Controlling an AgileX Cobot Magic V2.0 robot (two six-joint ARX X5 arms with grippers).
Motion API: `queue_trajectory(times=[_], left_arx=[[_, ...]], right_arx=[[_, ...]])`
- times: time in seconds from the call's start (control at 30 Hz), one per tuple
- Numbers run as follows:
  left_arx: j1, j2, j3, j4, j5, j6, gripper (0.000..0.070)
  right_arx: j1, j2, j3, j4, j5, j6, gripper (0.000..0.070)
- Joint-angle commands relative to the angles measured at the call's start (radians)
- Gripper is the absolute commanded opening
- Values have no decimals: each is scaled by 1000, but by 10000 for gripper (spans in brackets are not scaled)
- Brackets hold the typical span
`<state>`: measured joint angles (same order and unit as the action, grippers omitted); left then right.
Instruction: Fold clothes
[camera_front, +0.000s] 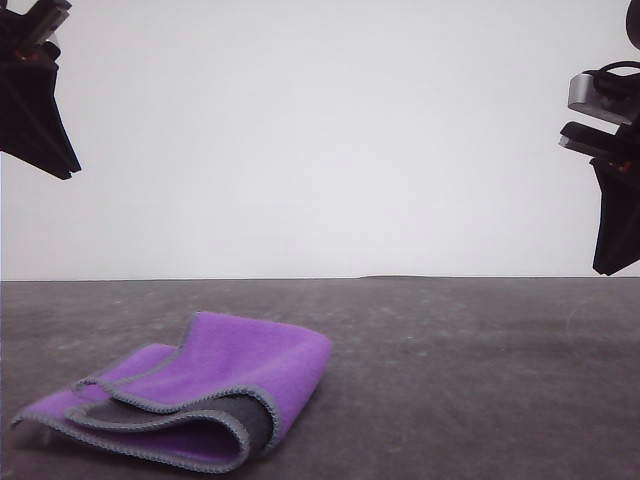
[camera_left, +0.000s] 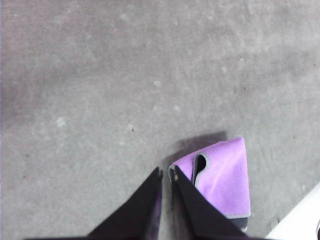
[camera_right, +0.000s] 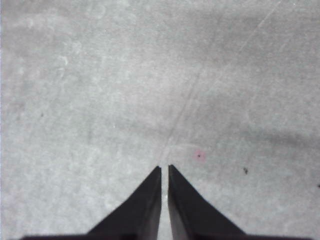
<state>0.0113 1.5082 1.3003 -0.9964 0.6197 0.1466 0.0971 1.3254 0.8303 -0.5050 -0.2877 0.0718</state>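
Currently:
Cloth (camera_front: 225, 385): folded, purple outside, lower left of front view on table (camera_front: 480, 380).
Left gripper (camera_left: 166, 172): raised, fingers pressed together, empty.
Right gripper (camera_right: 164, 168): likewise.

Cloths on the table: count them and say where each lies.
1. The cloth lies folded on the table, near the front on the left side, below the raised left gripper. Nothing else cloth-like shows; its folds could hide more layers.
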Motion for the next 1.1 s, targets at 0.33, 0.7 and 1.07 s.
queue_trajectory(times=[0.33, 0.7, 1.07], left_arx=[[2, 13, 11, -1, 3, -54, 17], [2, 6, 10, 2, -11, -27, 17], [11, -254, -179, 278, -286, -110, 17]], right_arx=[[0, 13, 14, 11, 0, -5, 7], [0, 13, 14, 11, 0, -5, 7], [0, 13, 14, 12, 0, -5, 7]])
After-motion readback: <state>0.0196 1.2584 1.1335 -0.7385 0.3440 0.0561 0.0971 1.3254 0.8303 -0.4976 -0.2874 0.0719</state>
